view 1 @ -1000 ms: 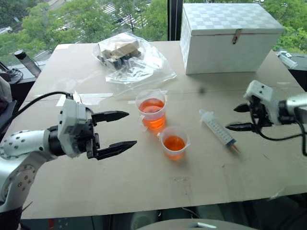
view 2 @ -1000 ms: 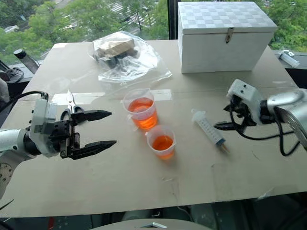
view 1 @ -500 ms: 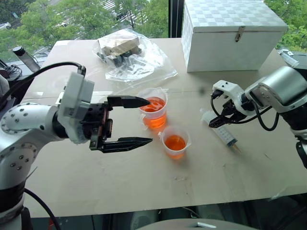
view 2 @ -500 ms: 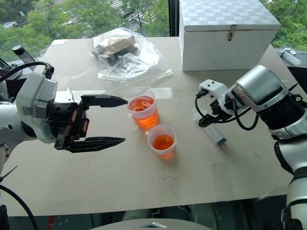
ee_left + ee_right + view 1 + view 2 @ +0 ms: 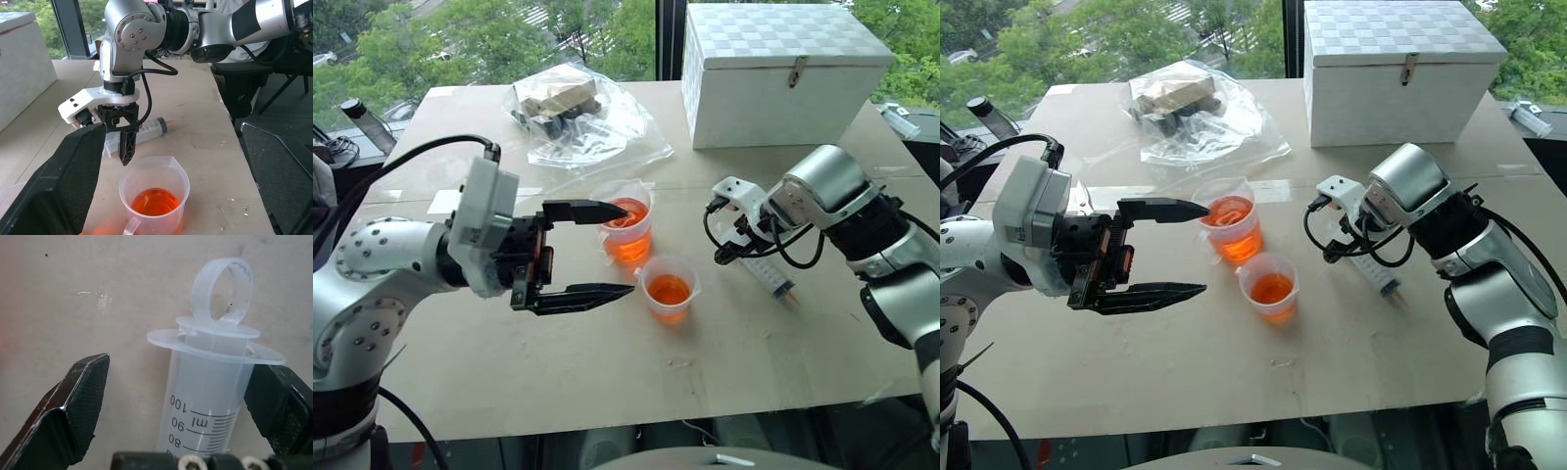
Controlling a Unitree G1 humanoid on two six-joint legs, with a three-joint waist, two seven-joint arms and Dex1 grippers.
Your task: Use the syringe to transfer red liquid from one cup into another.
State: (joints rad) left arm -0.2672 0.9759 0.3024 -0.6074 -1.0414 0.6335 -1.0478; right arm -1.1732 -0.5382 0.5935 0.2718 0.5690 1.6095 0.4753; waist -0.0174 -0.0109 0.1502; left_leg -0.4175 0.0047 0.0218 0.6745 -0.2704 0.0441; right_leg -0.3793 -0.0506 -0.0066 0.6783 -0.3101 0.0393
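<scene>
Since a second ago the right hand (image 5: 171,396) has swung in from the tabletop's (image 5: 607,392) edge and come down over the syringe (image 5: 771,275), its fingers apart astride the barrel's plunger end, not clamped. Meanwhile the left hand (image 5: 592,250) rose nearer the cups, fingers spread wide and empty. Most of the syringe's upper barrel is hidden behind the right wrist. Both the taller cup (image 5: 627,226) and the shorter cup (image 5: 669,290) hold red liquid (image 5: 156,201).
</scene>
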